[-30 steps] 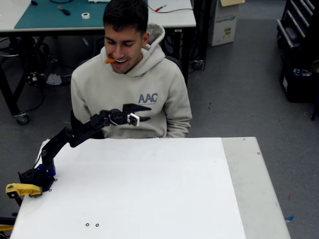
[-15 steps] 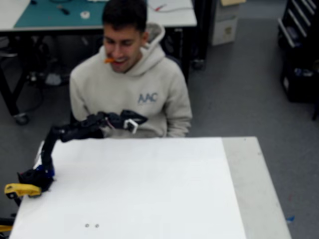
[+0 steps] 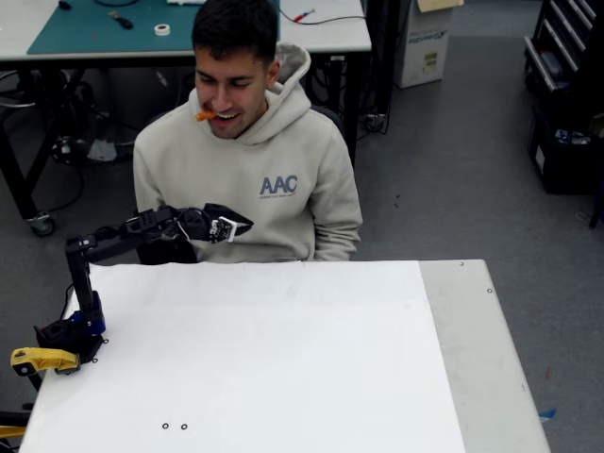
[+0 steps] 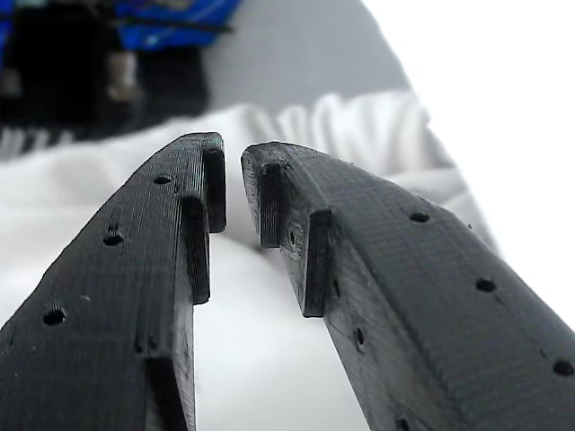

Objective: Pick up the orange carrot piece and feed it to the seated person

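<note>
I see the small stubby orange carrot piece [image 3: 207, 115] held between the lips of the seated person in the beige hooded sweatshirt [image 3: 247, 179], so feeding looks done. My black two-finger gripper [image 3: 238, 221] hangs empty before his chest above the white table [image 3: 283, 359], jaws a narrow slit apart (nothing between them in the wrist view). The carrot seems light, stiff, perhaps slick; I'd pinch it mid-length
</note>
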